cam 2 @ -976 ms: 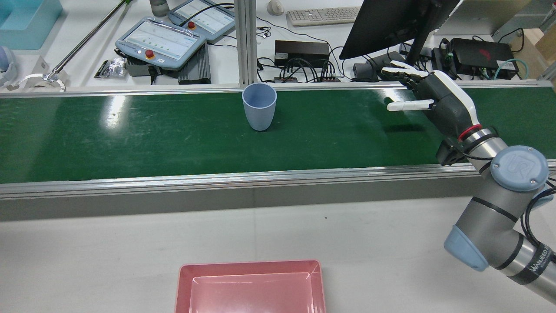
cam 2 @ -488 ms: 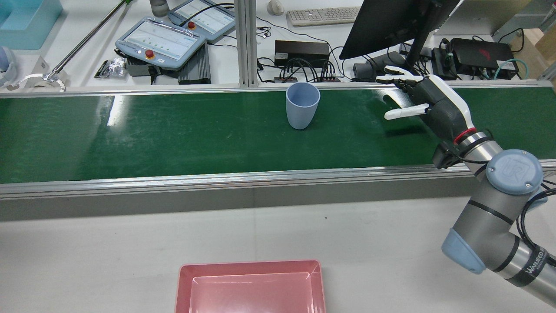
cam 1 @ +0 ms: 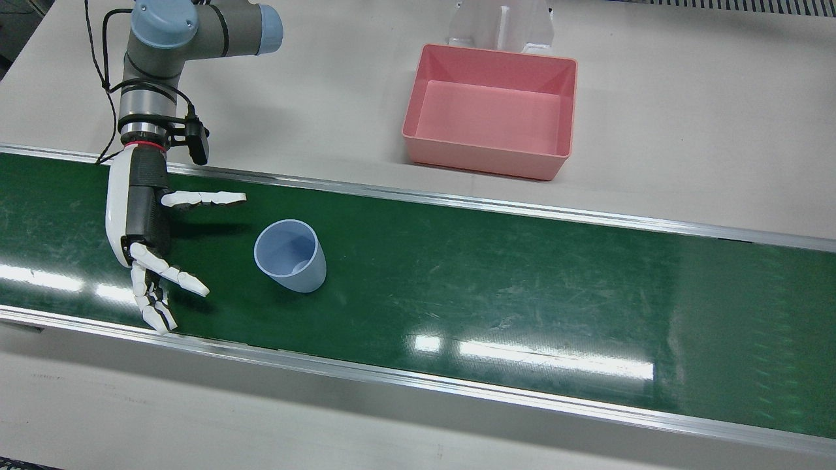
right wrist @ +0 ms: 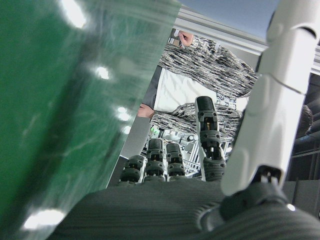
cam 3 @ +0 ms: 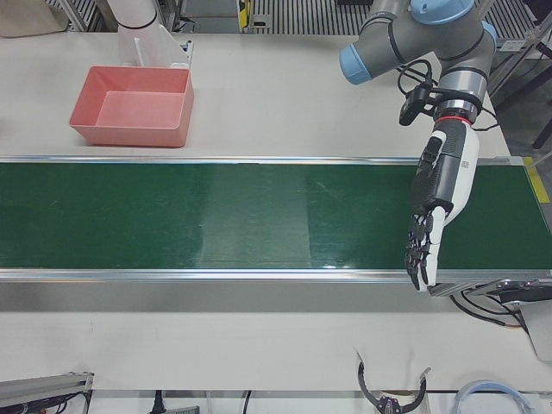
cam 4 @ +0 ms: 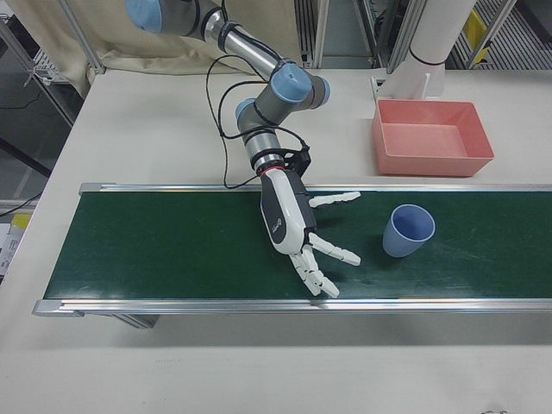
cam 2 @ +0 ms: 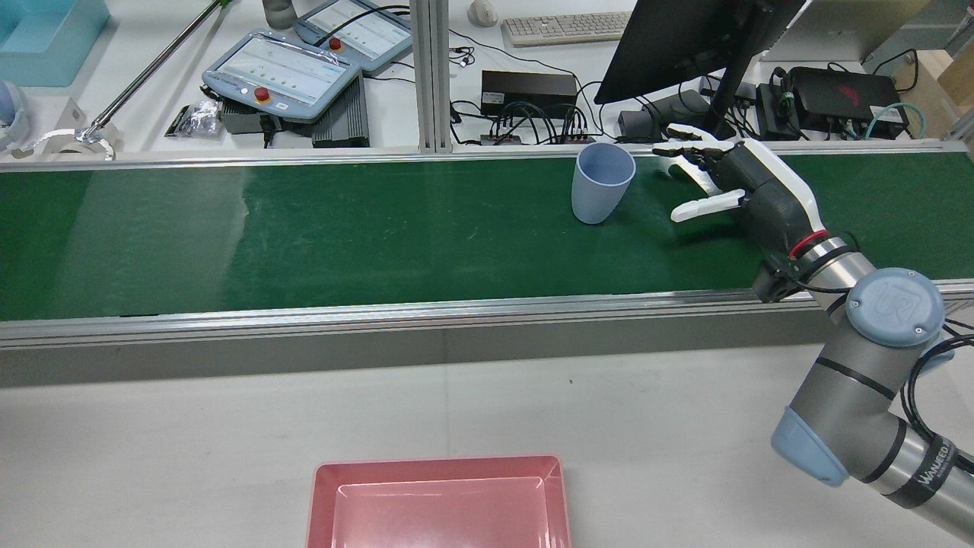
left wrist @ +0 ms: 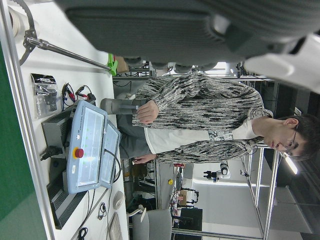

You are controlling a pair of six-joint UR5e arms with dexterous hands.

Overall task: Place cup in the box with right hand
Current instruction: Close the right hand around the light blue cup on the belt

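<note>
A pale blue cup (cam 2: 601, 183) stands upright on the green conveyor belt (cam 2: 304, 228). It also shows in the front view (cam 1: 289, 256) and the right-front view (cam 4: 409, 231). My right hand (cam 2: 749, 194) is open with fingers spread, low over the belt, a short gap from the cup and not touching it. The hand also shows in the front view (cam 1: 140, 222) and the right-front view (cam 4: 293, 224). The pink box (cam 2: 441, 466) sits empty on the white table beside the belt. My left hand (cam 3: 440, 194) is open and empty over the belt's far end.
Metal rails edge the belt (cam 1: 522, 274) on both sides. The box (cam 1: 483, 160) lies across the rail from the cup. Teach pendants (cam 2: 281, 72), a monitor (cam 2: 685, 38) and cables sit beyond the belt. A person (left wrist: 200, 120) stands there.
The cup has travelled along the belt toward my right hand, to the right in the rear view. My right hand has dropped a little and shifted toward the cup, still open.
</note>
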